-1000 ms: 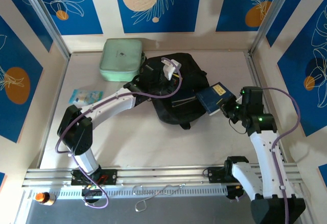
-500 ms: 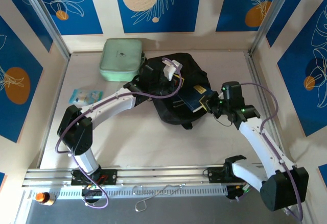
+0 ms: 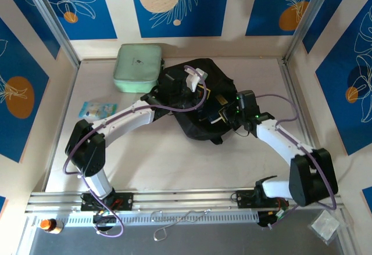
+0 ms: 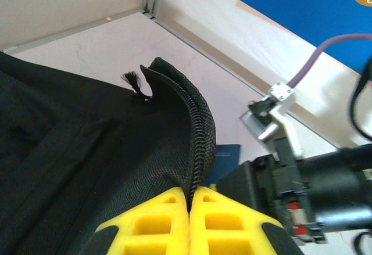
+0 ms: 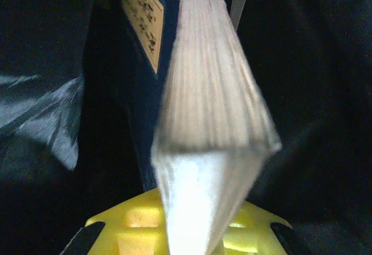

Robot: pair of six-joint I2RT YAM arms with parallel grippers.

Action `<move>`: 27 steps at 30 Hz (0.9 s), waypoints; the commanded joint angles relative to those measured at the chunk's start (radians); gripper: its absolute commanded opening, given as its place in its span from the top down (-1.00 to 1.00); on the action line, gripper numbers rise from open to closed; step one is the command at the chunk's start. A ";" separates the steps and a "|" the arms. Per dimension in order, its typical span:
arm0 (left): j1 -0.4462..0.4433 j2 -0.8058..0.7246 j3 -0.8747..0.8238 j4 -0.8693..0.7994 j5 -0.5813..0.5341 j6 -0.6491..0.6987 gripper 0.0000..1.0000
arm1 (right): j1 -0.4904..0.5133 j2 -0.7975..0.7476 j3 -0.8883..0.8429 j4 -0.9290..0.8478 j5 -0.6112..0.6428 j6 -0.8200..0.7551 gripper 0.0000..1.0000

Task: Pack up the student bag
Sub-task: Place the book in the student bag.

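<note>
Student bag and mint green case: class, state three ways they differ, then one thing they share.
The student bag is black, the mint green case pale green. The bag is larger than the case. The left claw grips the bag's open zip edge; no claw holds the case. Both lie on the table.

- The student bag (image 3: 197, 128) is black all over, and its zip edge (image 4: 200, 133) shows a fine woven mesh.
- Book (image 5: 139, 112) at the bag's opening: navy cover, tan label with dark print, off-white page edges.
- Zip case (image 3: 138, 67) just left of the bag: pale mint green.
- Packet (image 3: 97, 110) farther left of the bag: light blue and white.
- Left gripper (image 4: 190, 200) and right gripper (image 5: 186, 229): bright yellow fingers.
- Left arm (image 3: 119, 118) and right arm (image 3: 279, 140) either side of the bag: white links, black joints, purple cables (image 3: 204, 89).
- Table (image 3: 168, 168) under the bag: pale cream.
- Walls (image 3: 174, 11) behind the bag: deep blue panels with white leaf outlines and orange and cream discs, set between cream strips.
</note>
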 commanded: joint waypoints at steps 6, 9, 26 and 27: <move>-0.005 -0.061 -0.001 0.081 0.049 -0.013 1.00 | 0.001 0.145 0.049 0.120 -0.082 0.053 1.00; -0.005 -0.063 -0.005 0.087 0.048 -0.017 1.00 | -0.005 0.154 0.044 0.118 -0.088 0.058 1.00; -0.005 -0.105 -0.054 0.208 0.054 -0.030 1.00 | -0.051 0.041 -0.081 0.497 -0.298 -0.040 1.00; -0.004 -0.106 -0.055 0.220 0.057 -0.033 1.00 | -0.051 0.062 -0.076 0.500 -0.297 -0.030 1.00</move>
